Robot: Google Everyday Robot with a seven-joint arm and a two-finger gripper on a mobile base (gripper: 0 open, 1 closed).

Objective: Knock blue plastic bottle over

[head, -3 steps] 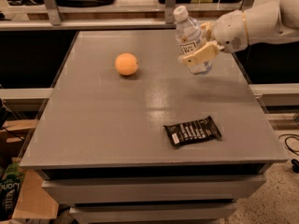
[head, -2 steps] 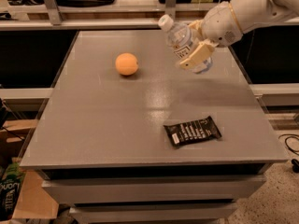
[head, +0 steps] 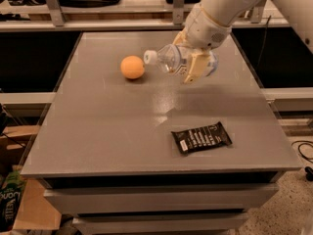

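The blue plastic bottle is a clear bluish bottle with a white cap. It is tipped almost flat, cap pointing left toward the orange ball, at the back middle of the grey table. My gripper reaches in from the upper right and is closed around the bottle's middle. One yellowish finger is in front of the bottle and the other is behind it. The bottle's base end shows to the right of the finger.
A dark snack bar wrapper lies at the front right of the table. Shelving and rails run along the far edge. A cardboard box and a green bag sit on the floor at the lower left.
The bottle has gone from slightly tilted to nearly horizontal, its cap swinging left and down toward the orange ball. My gripper and wrist have rotated with it.
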